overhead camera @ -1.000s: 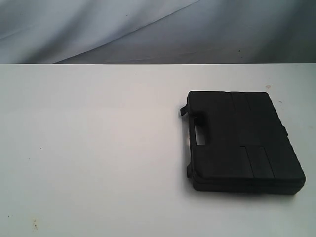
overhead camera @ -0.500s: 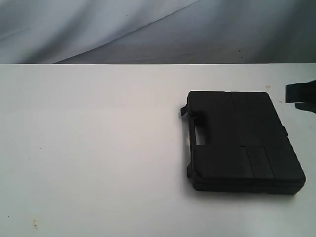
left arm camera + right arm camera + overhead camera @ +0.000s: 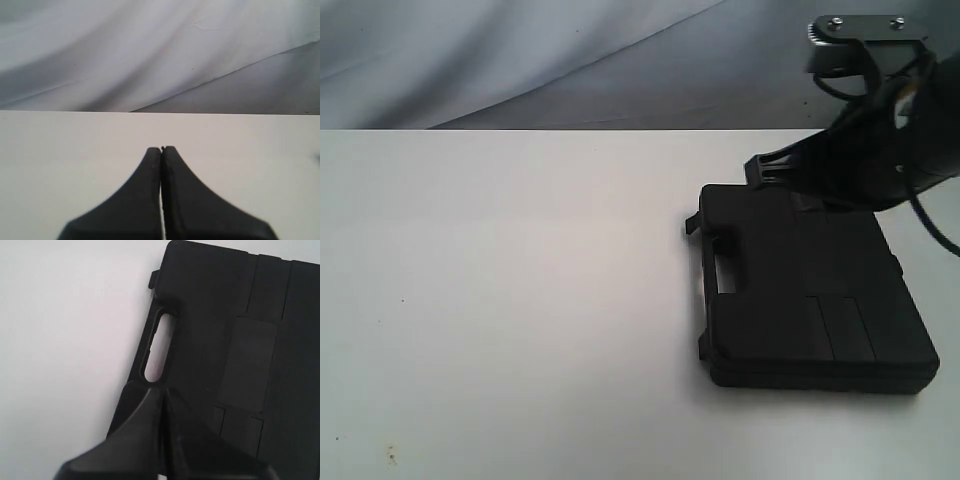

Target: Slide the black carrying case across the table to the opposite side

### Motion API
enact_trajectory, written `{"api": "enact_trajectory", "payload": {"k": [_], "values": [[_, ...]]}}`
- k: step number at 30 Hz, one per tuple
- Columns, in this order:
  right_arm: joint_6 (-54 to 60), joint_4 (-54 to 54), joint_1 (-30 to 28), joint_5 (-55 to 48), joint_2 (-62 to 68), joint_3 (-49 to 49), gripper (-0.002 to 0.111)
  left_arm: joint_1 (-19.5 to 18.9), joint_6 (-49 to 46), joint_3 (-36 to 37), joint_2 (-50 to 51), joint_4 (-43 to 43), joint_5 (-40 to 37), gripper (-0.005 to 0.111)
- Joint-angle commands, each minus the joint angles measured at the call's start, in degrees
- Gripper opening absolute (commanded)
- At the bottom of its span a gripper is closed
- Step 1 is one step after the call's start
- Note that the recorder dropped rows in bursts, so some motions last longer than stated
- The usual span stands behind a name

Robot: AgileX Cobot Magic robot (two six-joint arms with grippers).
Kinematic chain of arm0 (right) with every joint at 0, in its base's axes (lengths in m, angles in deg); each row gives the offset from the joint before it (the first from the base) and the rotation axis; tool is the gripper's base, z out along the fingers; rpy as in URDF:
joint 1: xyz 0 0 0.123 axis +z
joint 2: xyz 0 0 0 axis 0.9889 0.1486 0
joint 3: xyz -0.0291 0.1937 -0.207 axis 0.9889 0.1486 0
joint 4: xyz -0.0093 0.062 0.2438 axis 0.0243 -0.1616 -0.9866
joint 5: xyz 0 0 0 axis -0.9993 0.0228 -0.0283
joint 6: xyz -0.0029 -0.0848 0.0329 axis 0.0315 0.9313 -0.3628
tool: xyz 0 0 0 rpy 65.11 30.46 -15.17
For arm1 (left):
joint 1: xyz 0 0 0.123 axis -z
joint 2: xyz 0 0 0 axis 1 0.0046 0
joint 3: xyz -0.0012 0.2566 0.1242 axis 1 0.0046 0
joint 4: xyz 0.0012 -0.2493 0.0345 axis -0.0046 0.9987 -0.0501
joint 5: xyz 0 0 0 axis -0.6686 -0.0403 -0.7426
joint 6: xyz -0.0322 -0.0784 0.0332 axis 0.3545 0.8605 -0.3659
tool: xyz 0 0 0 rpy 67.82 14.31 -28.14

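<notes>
The black carrying case (image 3: 810, 285) lies flat on the right side of the white table (image 3: 500, 300), its handle slot facing left. My right gripper (image 3: 765, 168) hangs over the case's far edge, fingers pressed together and holding nothing. In the right wrist view the case (image 3: 230, 330) fills the right part of the frame beyond the shut gripper (image 3: 162, 390), whose tips are above the case near the handle slot (image 3: 156, 347). My left gripper (image 3: 161, 148) is shut and empty over bare table (image 3: 60, 150); it does not show in the exterior view.
A grey cloth backdrop (image 3: 570, 60) hangs behind the table's far edge. A few small dark specks (image 3: 390, 458) mark the tabletop at the front left. The white surface stretches wide to the left of the case.
My right arm has come in from the right edge of the exterior view and now hangs above the case's far edge. The case has not moved.
</notes>
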Motion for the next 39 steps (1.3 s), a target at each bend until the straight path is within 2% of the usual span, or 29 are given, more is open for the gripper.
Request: {"api": "enact_trajectory", "payload": {"k": [1,8,16,26,39], "values": [[-0.25,1.03,1.04,-4.06,5.92,-5.83,0.000,0.27,0.03,0.27,-0.28,-0.03,0.30,0.000],[-0.25,-0.27,1.04,-9.36,16.09,-14.58,0.000,0.27,0.03,0.27,-0.28,-0.03,0.30,0.000],[-0.14,-1.97,1.04,-10.63,25.22,-20.66,0.000,0.27,0.03,0.27,-0.28,-0.03,0.30,0.000],[-2.07,-4.74,0.83,-7.54,32.43,-22.05,0.000,0.27,0.03,0.27,-0.28,-0.03,0.30,0.000],[-3.56,-4.74,0.83,-4.76,34.88,-22.05,0.000,0.27,0.03,0.27,-0.28,-0.03,0.30,0.000]]}}
